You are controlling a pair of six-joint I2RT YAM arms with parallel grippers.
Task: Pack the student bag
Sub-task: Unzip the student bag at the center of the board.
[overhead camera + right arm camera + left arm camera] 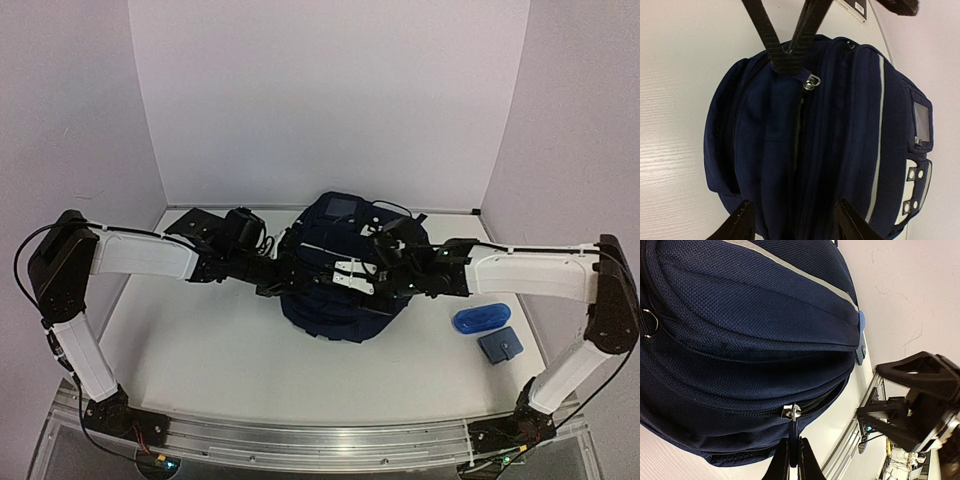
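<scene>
A navy backpack (335, 318) with pale stripes lies at the middle of a white table (220, 350), toward the back wall. The left gripper (793, 444) is pinched tight on the metal zipper pull (791, 412) at the bag's side. The right gripper (792, 205) hangs just over the bag from the other side, fingers spread apart, holding nothing. A blue pouch (480, 318) lies to the right, apart from the bag.

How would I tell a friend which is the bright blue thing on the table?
Start at the big navy backpack in the centre. To its right in the overhead view lie two small items. It is the glossy, bright blue oval, not the dull grey-blue square just below it in that view.
</scene>
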